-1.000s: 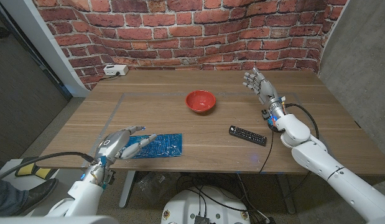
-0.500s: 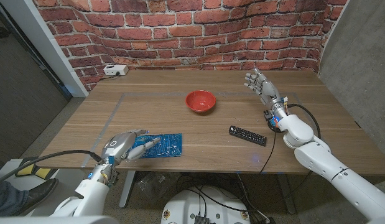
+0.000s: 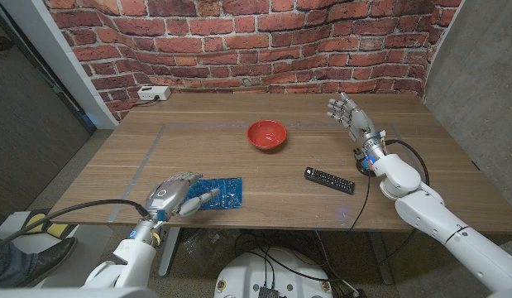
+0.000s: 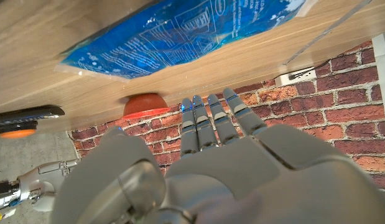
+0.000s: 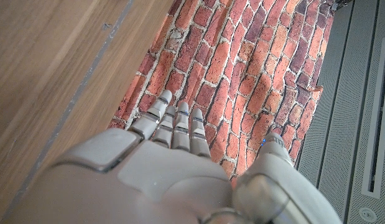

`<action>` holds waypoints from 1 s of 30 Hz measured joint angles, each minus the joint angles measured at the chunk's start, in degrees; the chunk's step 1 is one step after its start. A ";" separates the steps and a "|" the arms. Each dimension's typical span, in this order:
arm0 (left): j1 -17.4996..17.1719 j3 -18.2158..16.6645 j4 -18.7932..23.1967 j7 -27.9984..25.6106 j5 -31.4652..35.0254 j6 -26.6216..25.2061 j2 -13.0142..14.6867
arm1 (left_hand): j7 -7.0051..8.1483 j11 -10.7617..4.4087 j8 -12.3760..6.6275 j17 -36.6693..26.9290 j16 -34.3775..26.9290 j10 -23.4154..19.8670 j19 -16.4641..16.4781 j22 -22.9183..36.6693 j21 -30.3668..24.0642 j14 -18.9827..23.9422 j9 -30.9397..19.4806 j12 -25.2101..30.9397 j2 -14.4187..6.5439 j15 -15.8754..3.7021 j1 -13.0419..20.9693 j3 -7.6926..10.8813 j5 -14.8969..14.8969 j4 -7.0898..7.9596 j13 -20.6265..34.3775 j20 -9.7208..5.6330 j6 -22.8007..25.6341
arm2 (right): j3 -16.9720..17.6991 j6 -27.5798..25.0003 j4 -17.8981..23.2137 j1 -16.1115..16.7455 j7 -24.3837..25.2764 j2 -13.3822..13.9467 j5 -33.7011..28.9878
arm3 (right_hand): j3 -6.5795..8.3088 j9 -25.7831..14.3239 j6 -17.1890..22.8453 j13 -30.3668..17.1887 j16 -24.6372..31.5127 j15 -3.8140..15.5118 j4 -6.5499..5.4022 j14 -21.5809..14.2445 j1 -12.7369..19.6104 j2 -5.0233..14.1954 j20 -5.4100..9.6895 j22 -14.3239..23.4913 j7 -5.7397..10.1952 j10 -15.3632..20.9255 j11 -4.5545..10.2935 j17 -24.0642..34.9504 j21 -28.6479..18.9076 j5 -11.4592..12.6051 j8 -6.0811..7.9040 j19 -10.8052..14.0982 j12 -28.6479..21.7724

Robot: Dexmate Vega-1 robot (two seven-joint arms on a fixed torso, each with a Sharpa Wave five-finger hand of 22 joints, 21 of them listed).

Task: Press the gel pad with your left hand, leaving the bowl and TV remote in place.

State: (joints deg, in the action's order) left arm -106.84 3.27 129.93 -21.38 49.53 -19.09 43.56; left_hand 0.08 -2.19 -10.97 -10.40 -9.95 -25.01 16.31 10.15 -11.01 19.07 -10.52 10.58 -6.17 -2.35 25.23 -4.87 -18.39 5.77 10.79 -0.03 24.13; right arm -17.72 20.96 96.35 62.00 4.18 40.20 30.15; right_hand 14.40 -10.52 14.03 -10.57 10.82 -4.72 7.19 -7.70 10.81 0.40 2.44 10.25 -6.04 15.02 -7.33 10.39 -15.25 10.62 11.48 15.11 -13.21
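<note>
A blue gel pad lies near the table's front edge, left of centre; the left wrist view shows its printed face. My left hand is over the pad's left end, fingers stretched out along it and holding nothing; whether they touch the pad is unclear. In the left wrist view my left hand has its fingers straight and close together. A red bowl stands mid-table. The black TV remote lies to its right. My right hand is raised at the far right, fingers spread, empty.
A white power strip sits at the table's back left by the brick wall. Thin tape lines mark the wood on the left side. The front edge runs just under my left hand.
My left hand has shifted slightly right and rolled knuckles-up over the pad's left end. The pad, bowl and remote stay put. My right hand has barely moved.
</note>
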 measured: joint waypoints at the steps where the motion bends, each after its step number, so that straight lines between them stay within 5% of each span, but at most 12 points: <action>1: 0.48 0.91 -0.26 -0.04 0.01 -0.33 0.47 | 0.25 -0.07 0.00 0.00 0.00 0.06 -0.08 0.00 0.00 0.00 0.00 0.00 -0.48 0.00 -0.49 0.00 0.00 0.00 0.00 -0.08 -0.25 | 0.05 0.00 0.00 0.08 0.00 0.02 0.00 | 0.00 0.00 0.00 0.00 0.00 0.00 0.00 0.00 0.00 0.00 0.00 0.00 0.00 0.00 0.00 0.00 0.00 0.00 0.00 0.00 0.00; 30: 9.41 12.68 -3.80 -0.47 -7.51 -7.32 8.48 | 0.31 0.14 0.13 0.00 -0.25 1.10 -1.50 0.13 0.22 -0.38 0.00 0.00 -0.46 -0.01 -0.48 -0.73 0.00 0.72 -0.01 0.13 -0.66 | 0.68 0.66 0.07 1.06 0.67 0.15 0.10 | 0.00 0.00 -0.01 0.00 0.00 -0.31 0.00 -0.30 0.00 0.00 -0.20 0.00 0.00 0.30 0.30 0.14 0.23 -0.27 0.00 0.20 0.00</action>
State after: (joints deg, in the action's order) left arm -97.42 15.95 126.14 -21.85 42.02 -26.41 52.04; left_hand 0.39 -2.05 -10.84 -10.40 -10.21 -23.91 14.80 10.28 -10.79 18.70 -10.52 10.58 -6.62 -2.36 24.74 -5.60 -18.40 6.49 10.78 0.10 23.46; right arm -17.03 21.62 96.41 63.06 4.86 40.35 30.25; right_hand 14.39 -10.52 14.03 -10.57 10.82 -5.03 7.19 -8.00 10.81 0.40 2.24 10.25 -6.04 15.32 -7.03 10.54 -15.02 10.35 11.48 15.31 -13.21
